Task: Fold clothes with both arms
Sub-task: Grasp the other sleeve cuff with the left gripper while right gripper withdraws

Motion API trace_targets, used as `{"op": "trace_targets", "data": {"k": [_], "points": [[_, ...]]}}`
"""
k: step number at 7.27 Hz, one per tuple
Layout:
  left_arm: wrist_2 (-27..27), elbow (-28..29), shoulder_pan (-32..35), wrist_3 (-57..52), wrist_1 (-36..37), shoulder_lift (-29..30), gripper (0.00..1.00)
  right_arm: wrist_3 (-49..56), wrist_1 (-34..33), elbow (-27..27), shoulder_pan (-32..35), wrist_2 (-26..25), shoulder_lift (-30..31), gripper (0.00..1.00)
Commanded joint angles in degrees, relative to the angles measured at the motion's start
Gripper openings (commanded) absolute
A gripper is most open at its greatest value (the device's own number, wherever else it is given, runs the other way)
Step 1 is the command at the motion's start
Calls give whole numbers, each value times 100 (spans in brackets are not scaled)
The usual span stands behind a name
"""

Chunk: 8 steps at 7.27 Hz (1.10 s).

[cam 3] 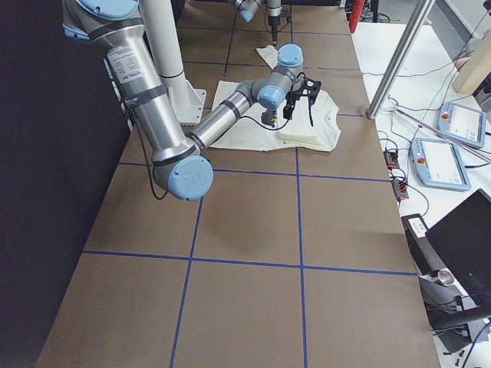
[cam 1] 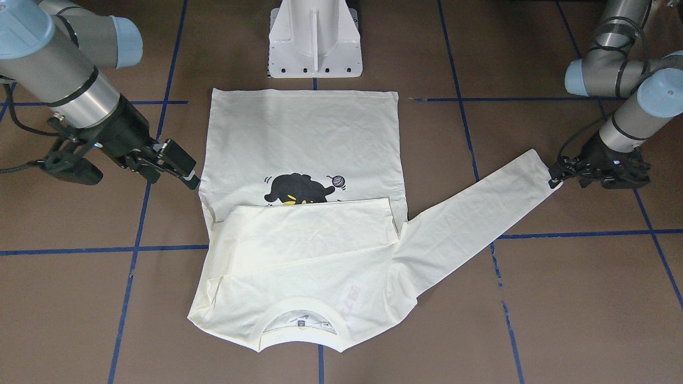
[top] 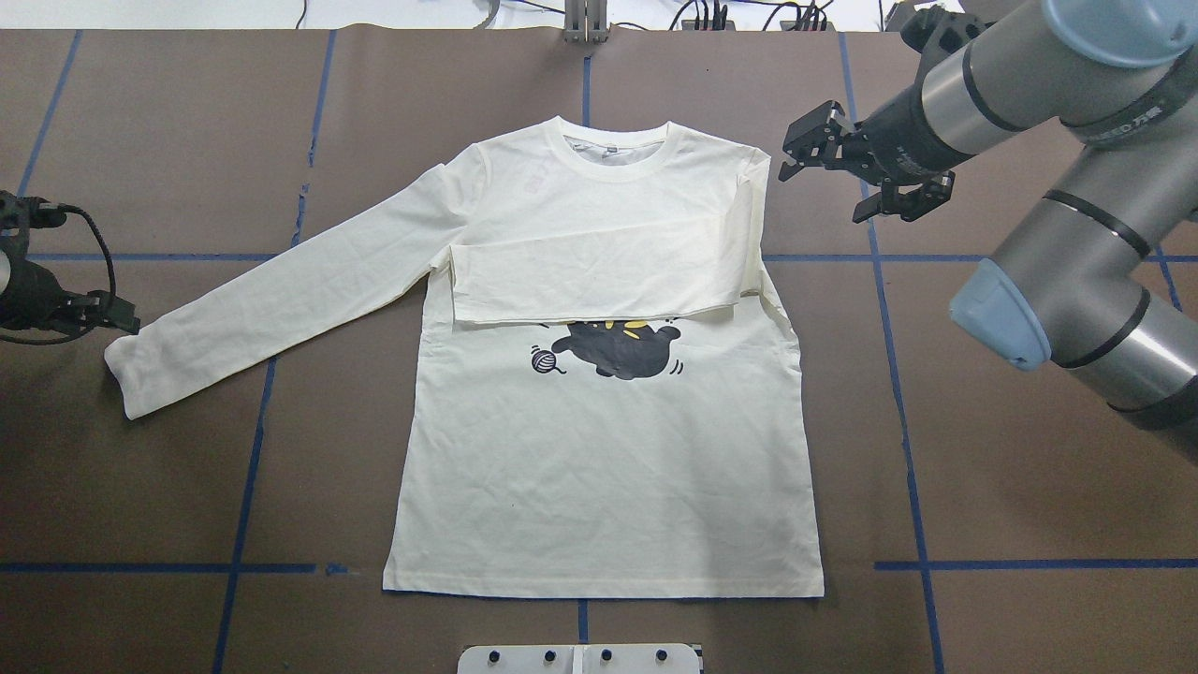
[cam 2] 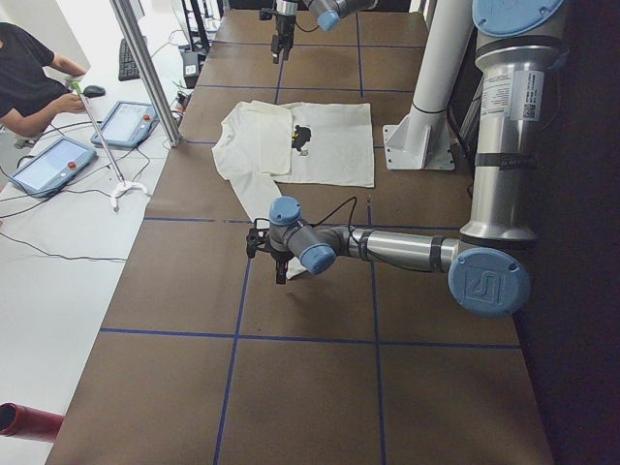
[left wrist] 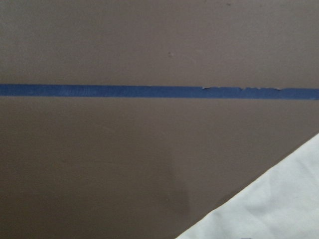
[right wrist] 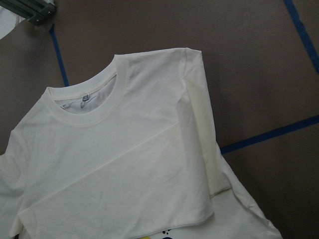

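Observation:
The cream shirt lies flat, collar away from the robot. One sleeve is folded across the chest and covers the top of the black cat print. The other sleeve stretches out over the table. My left gripper sits low at that sleeve's cuff, touching its end; it is still open there, and closing. A corner of the cloth shows in the left wrist view. My right gripper hovers open beside the shirt's folded shoulder, holding nothing.
The white pedestal base stands just behind the shirt's hem. Blue tape lines cross the brown table. Off the far table edge are a metal post, tablets and a seated person.

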<state>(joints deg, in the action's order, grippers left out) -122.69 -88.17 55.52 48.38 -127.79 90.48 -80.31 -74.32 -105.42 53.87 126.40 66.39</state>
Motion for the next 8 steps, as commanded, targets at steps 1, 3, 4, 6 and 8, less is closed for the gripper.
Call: {"op": "trace_targets", "data": {"k": [1, 3, 4, 6, 8], "points": [[17, 124, -276, 23, 26, -4, 64, 112, -3, -76, 71, 43, 111, 100], [-9, 133, -304, 5, 104, -13, 1, 104, -12, -93, 71, 33, 102, 100], [-253, -41, -304, -38, 288, 5, 0, 78, -12, -102, 71, 25, 93, 100], [-545, -306, -304, -39, 404, -21, 0, 42, -12, -128, 71, 7, 128, 100], [-737, -770, -296, 31, 421, -4, 0, 42, -12, -128, 79, -19, 155, 100]]}}
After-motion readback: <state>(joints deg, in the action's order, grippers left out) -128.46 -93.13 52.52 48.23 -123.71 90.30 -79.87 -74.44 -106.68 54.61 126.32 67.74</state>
